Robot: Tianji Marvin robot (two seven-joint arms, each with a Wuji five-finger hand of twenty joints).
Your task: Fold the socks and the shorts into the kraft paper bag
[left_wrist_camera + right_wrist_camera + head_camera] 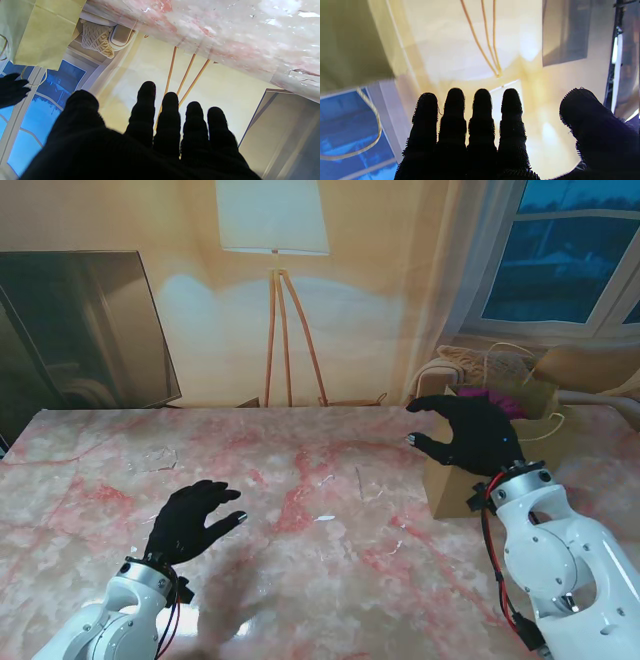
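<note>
The kraft paper bag (452, 480) stands upright at the right of the pink marble table (300, 480), its mouth open with rope handles. Purple fabric (500, 402) shows inside its top. My right hand (470, 432), in a black glove, hovers open over the bag's front edge and holds nothing. Its fingers (467, 130) are spread, with a bag handle (373, 125) beside them. My left hand (195, 520) hovers open above the table's near left part, empty too. In the left wrist view the fingers (172, 120) point toward the lamp's wooden legs. No socks or shorts lie on the table.
A floor lamp (272, 280) with wooden legs stands behind the table. A dark screen (80, 330) leans at the far left. A knitted cushion (480, 365) and a window (560, 250) sit behind the bag.
</note>
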